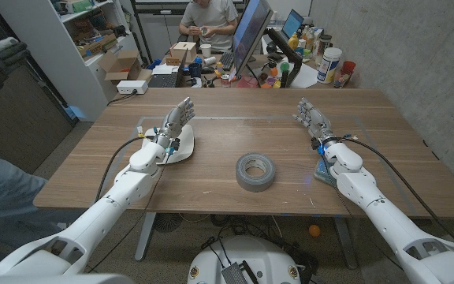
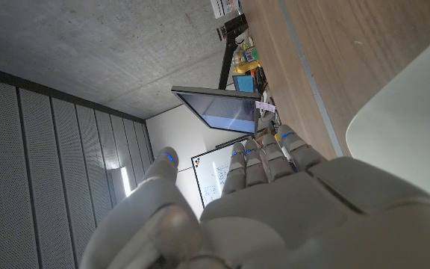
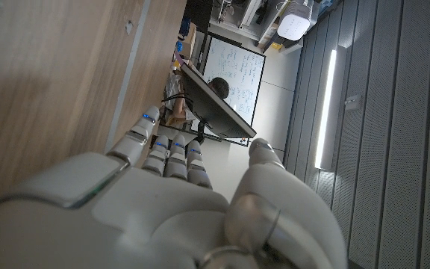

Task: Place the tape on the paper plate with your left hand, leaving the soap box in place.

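Tape (image 1: pixel 256 171) sat flat near the table's (image 1: pixel 235 118) front edge, roughly mid-table, untouched. Left hand (image 1: pixel 173 126) hung over the paper plate (image 1: pixel 181 150), fingers extended and loosely apart, holding nothing. Right hand (image 1: pixel 311 117) likewise empty, fingers apart; soap box (image 1: pixel 324 173) partly hidden under its forearm. Likely next: swing left hand across to the roll, pinch the rim from above, lift clear. Keep the right arm parked so the box doesn't shift.
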